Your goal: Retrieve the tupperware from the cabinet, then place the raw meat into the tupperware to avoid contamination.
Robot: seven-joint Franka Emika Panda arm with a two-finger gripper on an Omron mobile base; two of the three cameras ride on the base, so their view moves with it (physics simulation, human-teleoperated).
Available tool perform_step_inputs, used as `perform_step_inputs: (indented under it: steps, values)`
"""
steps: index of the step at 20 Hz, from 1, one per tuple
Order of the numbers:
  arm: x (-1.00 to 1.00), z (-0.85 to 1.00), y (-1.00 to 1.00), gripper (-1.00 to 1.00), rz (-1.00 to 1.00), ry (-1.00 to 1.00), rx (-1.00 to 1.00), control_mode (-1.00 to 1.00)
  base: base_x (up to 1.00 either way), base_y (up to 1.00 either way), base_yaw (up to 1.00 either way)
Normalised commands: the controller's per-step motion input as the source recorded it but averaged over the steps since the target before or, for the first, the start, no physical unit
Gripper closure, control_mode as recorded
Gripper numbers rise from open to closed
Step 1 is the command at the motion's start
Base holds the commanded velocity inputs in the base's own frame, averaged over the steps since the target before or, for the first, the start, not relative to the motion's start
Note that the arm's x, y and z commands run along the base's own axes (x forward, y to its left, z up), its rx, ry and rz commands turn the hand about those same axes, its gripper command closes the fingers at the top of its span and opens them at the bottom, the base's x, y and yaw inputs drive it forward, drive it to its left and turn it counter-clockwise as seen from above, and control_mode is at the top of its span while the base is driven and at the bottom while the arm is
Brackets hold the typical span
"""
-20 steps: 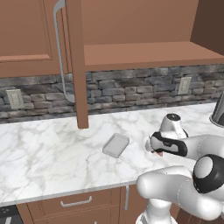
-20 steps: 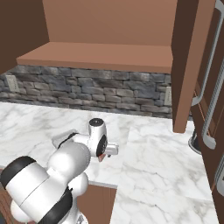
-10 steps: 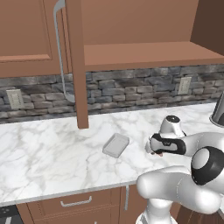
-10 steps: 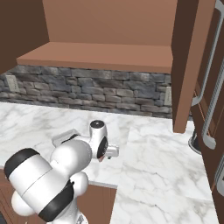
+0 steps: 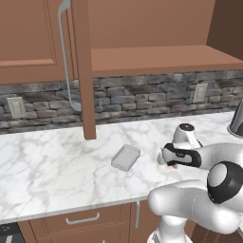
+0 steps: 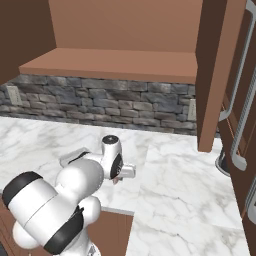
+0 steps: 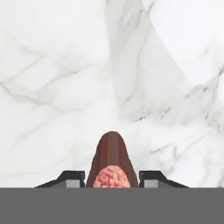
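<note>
The raw meat (image 7: 111, 175), a red-pink slab, lies on the white marble counter (image 5: 52, 166) directly between my fingertips (image 7: 72, 177). My gripper (image 7: 111, 178) points down at the counter and is shut on the meat, with both tips against its sides. In the left base view the gripper (image 5: 172, 165) is low over the counter, right of the tupperware (image 5: 126, 157), a shallow translucent container resting empty on the marble. In the right base view the tupperware (image 6: 75, 156) peeks out behind my arm. The cabinet (image 5: 156, 57) above stands open, its shelf bare.
The open cabinet door (image 5: 80, 71) hangs edge-on over the counter's left half. A dark grey vessel (image 5: 236, 121) stands at the far right. Wall outlets (image 5: 200, 92) sit in the stone backsplash. Drawers (image 5: 83, 219) run below the counter edge.
The jaws have closed in from wide open onto the meat. The arm has stayed almost where it was, and the tupperware has not moved.
</note>
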Motion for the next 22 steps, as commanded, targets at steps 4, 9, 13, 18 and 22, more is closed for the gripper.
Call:
perform_step_inputs:
  steps: [4,9,13,18,22]
  values:
    - [-0.04,0.77,0.15,1.00,-0.10,0.07,-0.01,-1.00,0.00,0.00,0.00]
    - [-0.20,0.73,0.33,1.00,-0.17,0.08,0.01,-1.00,0.00,0.00,0.00]
    - [-0.15,0.56,0.49,1.00,-0.21,0.08,0.01,-1.00,0.00,0.00,0.00]
    - [-0.14,0.51,0.37,1.00,-0.25,0.03,0.01,-1.00,0.00,0.00,0.00]
    - [-0.05,0.50,0.20,1.00,-0.31,0.02,0.04,-1.00,0.00,0.00,0.00]
